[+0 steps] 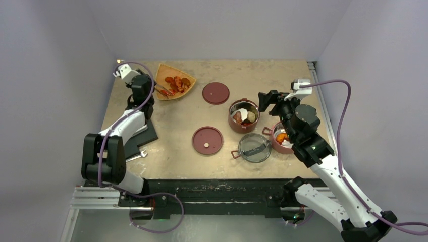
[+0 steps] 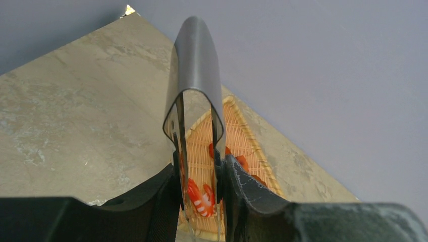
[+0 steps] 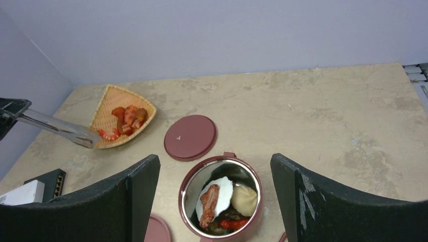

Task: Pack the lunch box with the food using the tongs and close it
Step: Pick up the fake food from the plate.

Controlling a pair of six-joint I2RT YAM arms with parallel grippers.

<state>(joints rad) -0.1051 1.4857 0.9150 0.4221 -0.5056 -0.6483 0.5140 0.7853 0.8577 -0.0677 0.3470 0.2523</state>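
In the right wrist view alone, we see the tongs (image 3: 55, 126) lengthwise, tips pointing at the tray (image 3: 106, 108). The left gripper (image 2: 202, 169) clamps them; the right gripper (image 3: 214, 161) gapes.

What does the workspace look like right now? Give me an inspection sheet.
Surface: tan marbled table.
Job's things: one bowl holding food, second bowl partly under the right arm, both open; far red lid, near red lid and clear lid lie off; more pieces in the orange tray.
Clutter: wrench, black plate by the left arm.
Grippers: left gripper shut on the tongs over the tray; right gripper open near that bowl.
Cables: purple cables, one per arm.
Surroundings: plain walls.
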